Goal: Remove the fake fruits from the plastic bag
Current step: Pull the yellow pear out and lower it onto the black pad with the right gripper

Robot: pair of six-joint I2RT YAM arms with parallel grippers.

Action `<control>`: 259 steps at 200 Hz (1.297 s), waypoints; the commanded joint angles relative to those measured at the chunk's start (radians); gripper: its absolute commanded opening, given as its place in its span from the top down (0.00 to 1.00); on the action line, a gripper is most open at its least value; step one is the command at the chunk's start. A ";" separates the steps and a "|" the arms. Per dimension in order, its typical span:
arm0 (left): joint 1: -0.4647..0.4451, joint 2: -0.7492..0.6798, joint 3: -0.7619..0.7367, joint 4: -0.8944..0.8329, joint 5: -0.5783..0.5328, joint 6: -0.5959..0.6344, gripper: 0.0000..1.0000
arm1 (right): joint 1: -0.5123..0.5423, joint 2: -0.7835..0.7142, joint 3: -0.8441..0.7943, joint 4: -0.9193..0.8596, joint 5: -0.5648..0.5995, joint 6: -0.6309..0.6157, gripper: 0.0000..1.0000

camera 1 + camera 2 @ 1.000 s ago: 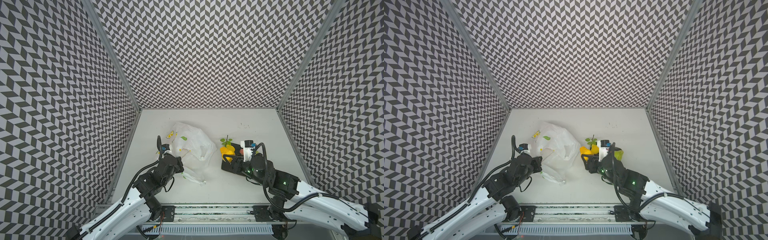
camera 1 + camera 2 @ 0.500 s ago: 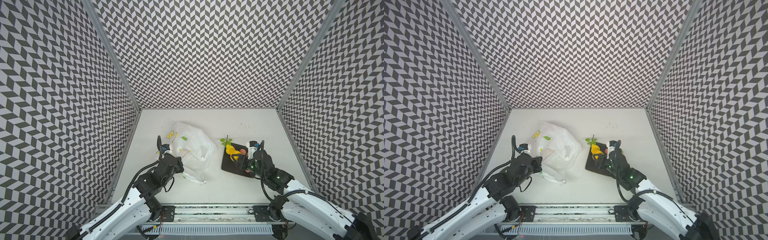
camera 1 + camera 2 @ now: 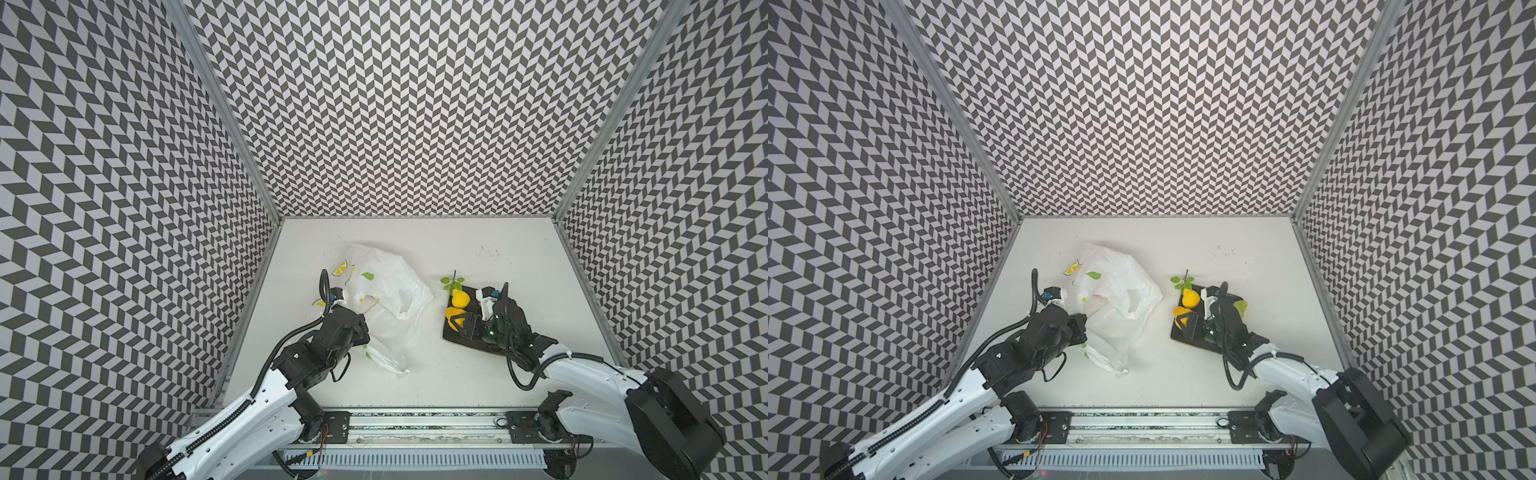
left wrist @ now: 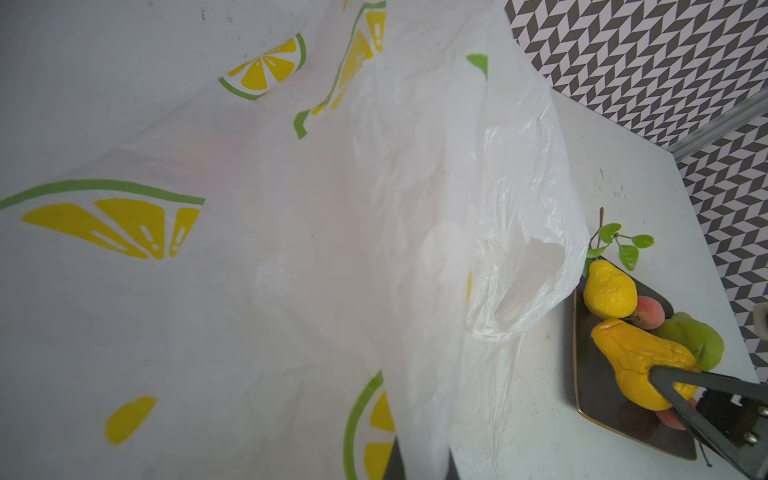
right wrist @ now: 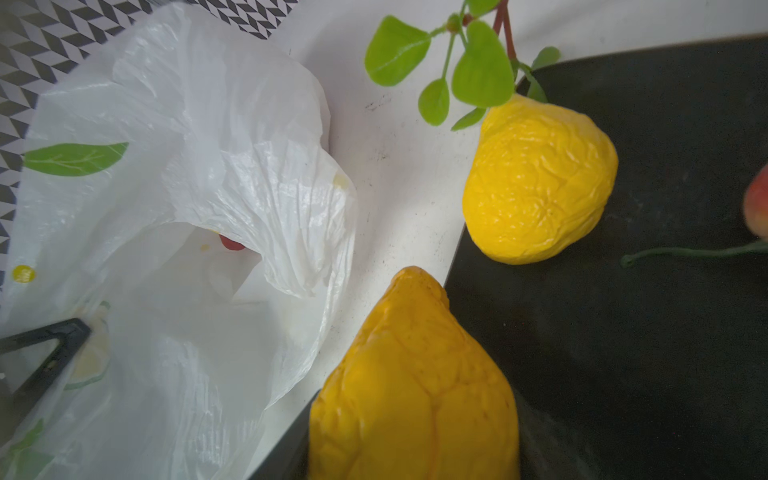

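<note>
On the near left of the white table [image 3: 436,386], the left gripper [image 3: 362,334] is closed tight on the near edge of the translucent white thin-film plastic bag [image 3: 390,286], which is printed with lemon slices and lies crumpled from there back and to the right. On the near right, the right gripper [image 3: 457,326] has its jaws part-way together and appears clamped on a wrinkled orange-yellow fruit [image 5: 415,395]. This fruit overhangs the left edge of the dark square plate [image 5: 623,332]. Farther back on the plate rest a pinkish peach [image 4: 647,312], a green fruit [image 4: 692,338] and a yellow lemon [image 3: 460,298] with a leafy sprig. One small red fruit [image 5: 232,243] shows inside the bag's mouth, so the task is judged incomplete. Hazards:

- **Release over the rim:** the orange-yellow fruit could tip off the plate onto the table.
- **Pull on the film:** the film is thin, so a hard pull by the left gripper may tear it or slip free, letting the mouth collapse over the red fruit.
- **Low reach into the bag:** this could snag a fold and drag the whole bag.
</note>
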 commanded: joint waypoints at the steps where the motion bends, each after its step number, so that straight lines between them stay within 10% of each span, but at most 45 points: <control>1: 0.005 -0.005 0.017 0.009 -0.008 0.011 1.00 | -0.016 0.053 -0.004 0.113 -0.047 0.001 0.48; 59: 0.018 -0.008 0.013 0.018 -0.008 0.028 1.00 | -0.025 0.117 0.010 0.075 -0.025 -0.009 0.27; 133: 0.028 0.020 0.029 0.030 -0.006 0.039 1.00 | -0.027 -0.148 0.038 -0.177 0.101 -0.021 0.06; 218: 0.034 0.026 0.039 0.037 0.001 0.048 1.00 | -0.027 -0.500 0.160 -0.383 0.099 -0.197 0.07; 259: 0.034 0.025 0.027 0.058 0.015 0.048 1.00 | -0.020 -0.472 0.181 -0.332 -0.181 -0.234 0.21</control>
